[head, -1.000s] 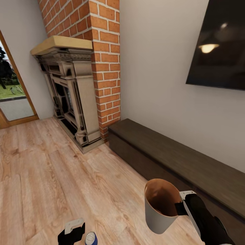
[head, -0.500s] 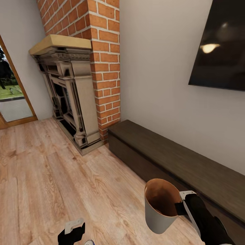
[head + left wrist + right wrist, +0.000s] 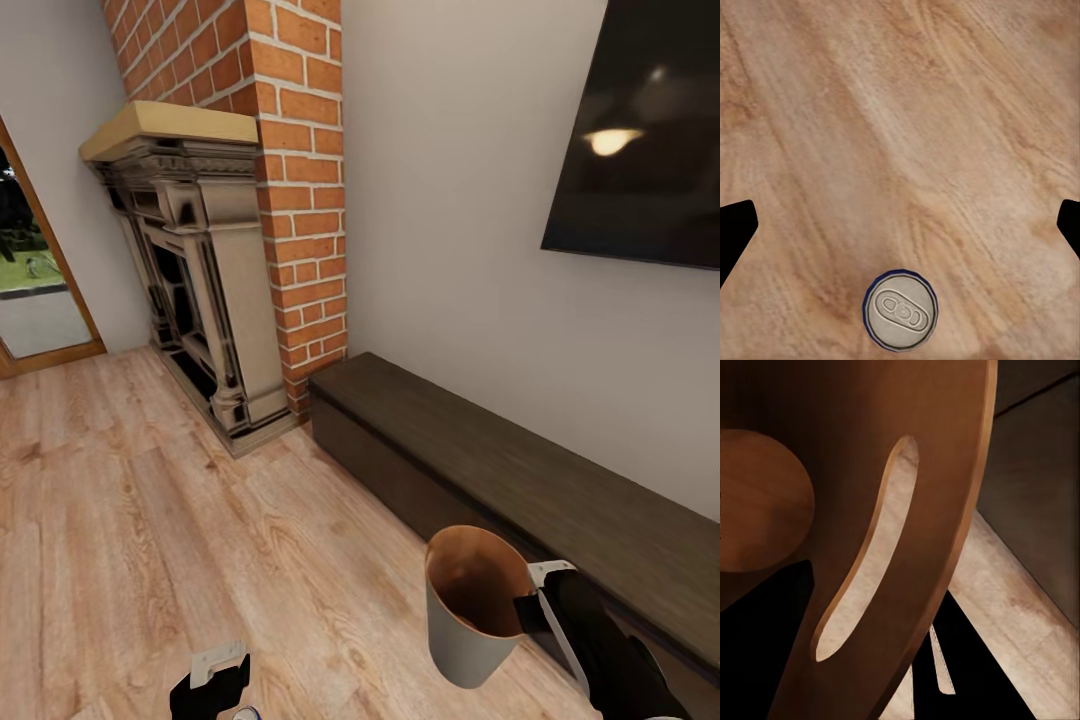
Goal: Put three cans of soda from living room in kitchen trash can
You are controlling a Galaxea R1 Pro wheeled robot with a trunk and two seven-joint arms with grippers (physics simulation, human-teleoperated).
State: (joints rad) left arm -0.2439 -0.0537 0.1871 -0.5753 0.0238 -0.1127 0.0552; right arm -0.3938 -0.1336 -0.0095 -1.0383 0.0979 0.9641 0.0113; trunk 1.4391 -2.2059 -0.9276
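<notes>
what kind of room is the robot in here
Most likely a living room: a red brick fireplace with a wood mantel, a dark wall-mounted TV above a long low cabinet, and a wood plank floor.

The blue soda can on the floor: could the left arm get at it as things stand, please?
Probably yes. The blue soda can stands upright on bare wood floor below the open left end effector, though off-centre between its fingers, so a small shift is needed.

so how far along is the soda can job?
Early. The right gripper holds the trash bin by its rim; its brown inside looks empty. The open left gripper hangs over a blue can standing on the floor, ungrasped. No can binned yet.
</notes>
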